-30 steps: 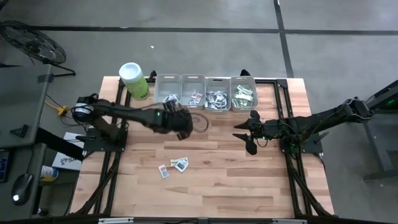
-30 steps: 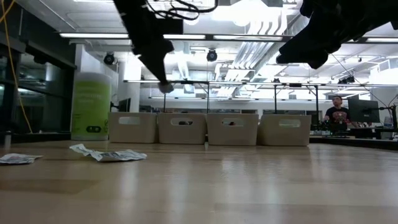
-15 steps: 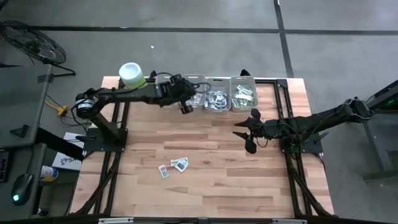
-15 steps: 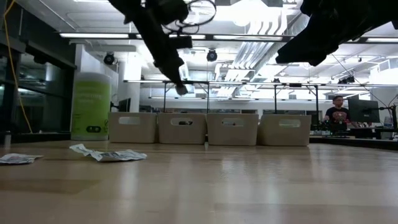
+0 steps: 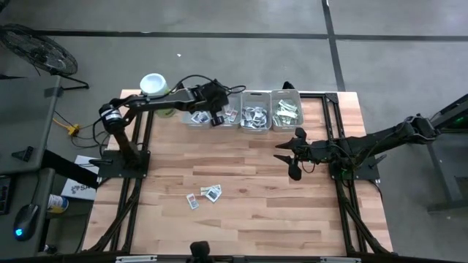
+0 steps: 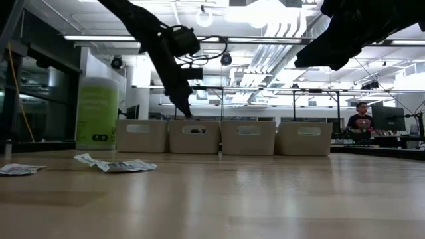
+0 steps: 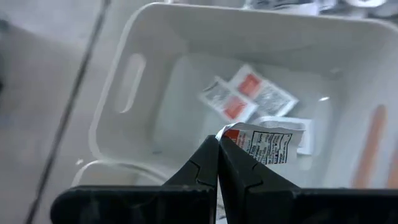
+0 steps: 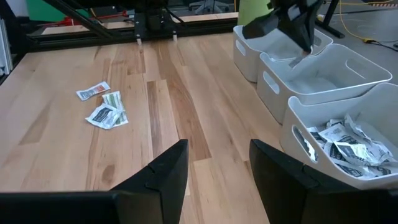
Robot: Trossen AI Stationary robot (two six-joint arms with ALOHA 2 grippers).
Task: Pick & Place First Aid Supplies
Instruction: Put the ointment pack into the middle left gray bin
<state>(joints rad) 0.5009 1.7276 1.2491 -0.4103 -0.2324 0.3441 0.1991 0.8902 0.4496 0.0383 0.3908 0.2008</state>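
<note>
Fingers (image 7: 239, 167) of the left gripper (image 5: 216, 119) are pinched tight on a white packet (image 7: 267, 142) with red print, held over a grey bin (image 7: 149, 37); below them lie what look like two similar packets (image 7: 245, 93). Right gripper (image 5: 291, 155) waits, parted, holding nothing.

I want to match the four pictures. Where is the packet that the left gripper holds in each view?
High view: hidden under the left gripper, above the second bin.
Low view: not discernible.
Left wrist view: packet pinched at the fingertips.
Right wrist view: too small to tell.
Shared landmark: the second bin.
</note>
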